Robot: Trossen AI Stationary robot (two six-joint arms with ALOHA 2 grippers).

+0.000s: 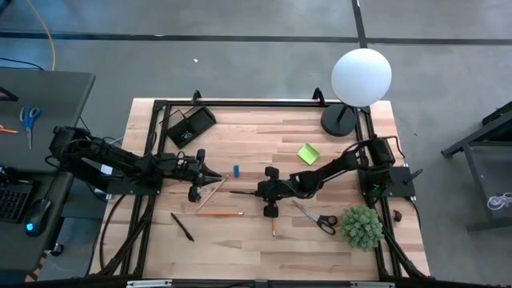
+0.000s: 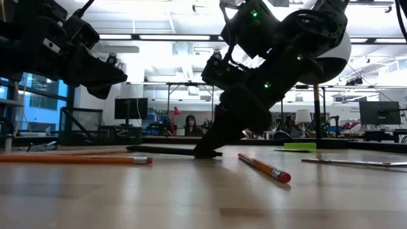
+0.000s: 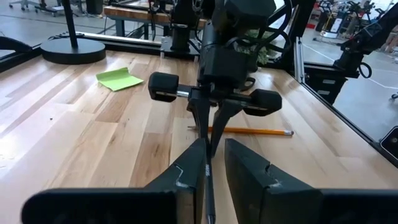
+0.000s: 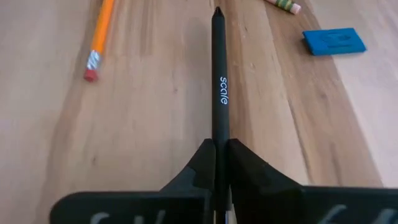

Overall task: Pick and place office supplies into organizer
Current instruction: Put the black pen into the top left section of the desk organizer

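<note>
Right wrist view: right gripper [image 4: 219,163] was clamped on a black pen [image 4: 219,81].
Organizer [image 1: 190,126] apparently held nothing; pencils, eraser [image 4: 334,41] lay beyond the fingertips.

Two black jointed arms [image 1: 128,164] with bundled cables, green lights.

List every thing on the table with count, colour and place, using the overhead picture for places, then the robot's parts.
organizer: 1, black, top-left corner
lamp: 1, white globe on a black base, top-right corner
sticky-note pad: 1, lime green, right of centre
eraser: 1, blue, centre
pencils: 3, orange or wooden, around the centre
loose pen: 1, black, lower left
scissors: 1, black handles, left of the plant
plant: 1, green, lower right
held pen: 1, black, centre
right gripper: 1, dark, centre, jaws shut on the held pen
left gripper: 1, dark, left of the eraser
</note>
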